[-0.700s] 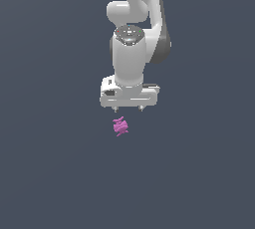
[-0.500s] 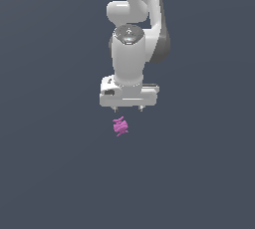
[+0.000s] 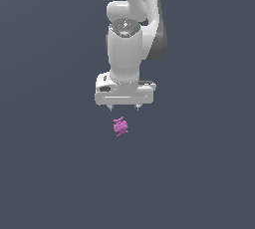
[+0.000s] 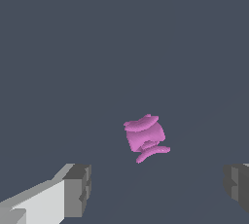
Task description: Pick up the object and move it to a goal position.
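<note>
The object is a tiny magenta-pink, jagged, lobed thing lying on the flat dark grey surface. My white gripper hangs above it, pointing down, and is open and empty. Only the two short fingertips show below the hand, set wide apart. In the wrist view the object lies ahead of the gap between the two grey pads, apart from both.
The dark grey surface runs flat across the whole exterior view. The white arm rises from the hand toward the top of that view. Nothing else shows.
</note>
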`<state>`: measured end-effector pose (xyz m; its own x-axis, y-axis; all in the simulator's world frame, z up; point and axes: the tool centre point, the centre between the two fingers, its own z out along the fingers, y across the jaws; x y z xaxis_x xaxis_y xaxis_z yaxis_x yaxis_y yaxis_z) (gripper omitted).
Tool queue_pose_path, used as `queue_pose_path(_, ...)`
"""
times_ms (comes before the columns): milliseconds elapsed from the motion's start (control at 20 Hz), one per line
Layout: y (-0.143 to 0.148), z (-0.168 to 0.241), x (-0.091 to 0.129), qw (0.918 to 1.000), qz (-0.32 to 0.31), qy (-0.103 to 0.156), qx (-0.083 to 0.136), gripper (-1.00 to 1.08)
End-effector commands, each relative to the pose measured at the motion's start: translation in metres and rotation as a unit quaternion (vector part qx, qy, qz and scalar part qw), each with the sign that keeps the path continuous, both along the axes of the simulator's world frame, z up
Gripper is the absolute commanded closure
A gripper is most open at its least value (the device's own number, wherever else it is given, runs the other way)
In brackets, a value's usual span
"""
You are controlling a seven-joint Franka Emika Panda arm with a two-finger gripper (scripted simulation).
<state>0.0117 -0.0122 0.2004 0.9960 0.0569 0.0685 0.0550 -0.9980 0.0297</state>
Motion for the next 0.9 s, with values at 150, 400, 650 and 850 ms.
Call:
queue_pose_path(150, -0.001, -0.006, 0.000, 1.0000, 0.010, 0.002, -0.001, -0.92)
queue_pose_path(400, -0.005, -0.022, 0.000, 0.9994, 0.034, 0.008, -0.001, -0.92)
queue_pose_path(650, -0.010, -0.047, -0.001, 0.9972, 0.072, 0.017, -0.001, -0.92)
queue_pose_path(850, -0.015, -0.071, -0.003, 0.9936, 0.110, 0.025, 0.001, -0.92)
